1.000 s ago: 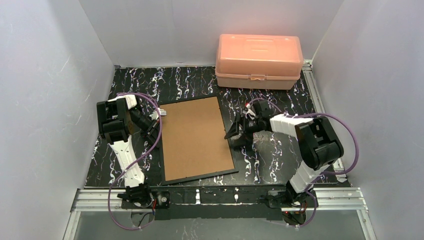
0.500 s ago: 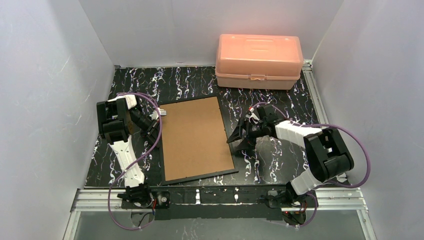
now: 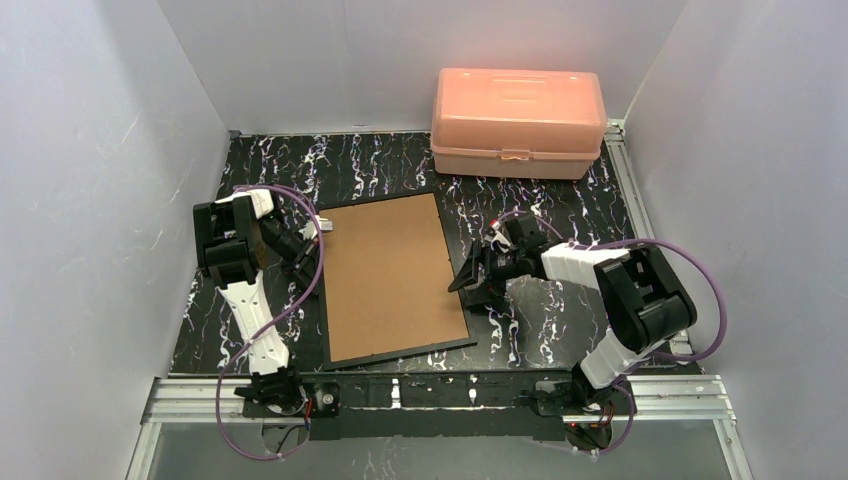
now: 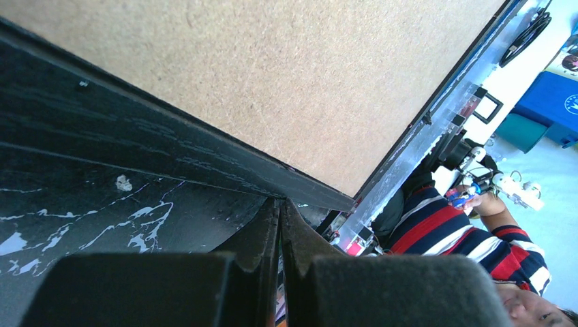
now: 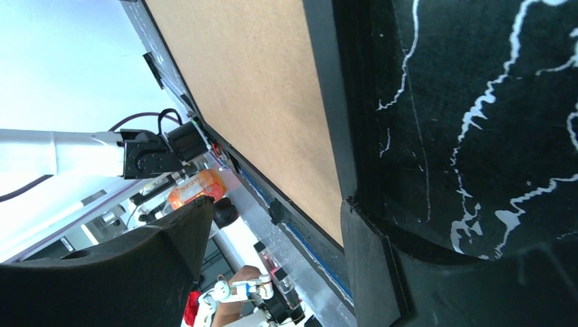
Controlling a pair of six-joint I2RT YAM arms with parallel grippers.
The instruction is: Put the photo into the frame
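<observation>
since a second before, only the right gripper (image 3: 468, 288) had shifted, slightly nearer. left gripper (image 4: 280, 208) was shut and empty beside the thin black rectangular frame (image 3: 390, 275), which lay brown back up, long axis near-to-far. right wrist view showed wide jaws astride its right edge, unclamped. pink plastic box (image 3: 518, 120) sat closed, contents hidden.

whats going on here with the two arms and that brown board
A black picture frame lies face down on the marbled table, its brown back up. The left gripper is shut, with its tips at the frame's left edge and nothing seen between them. The right gripper is open at the frame's right edge, and it is not gripping anything. The photo meant for the frame shows in no view. A closed pink box sits at the back.
</observation>
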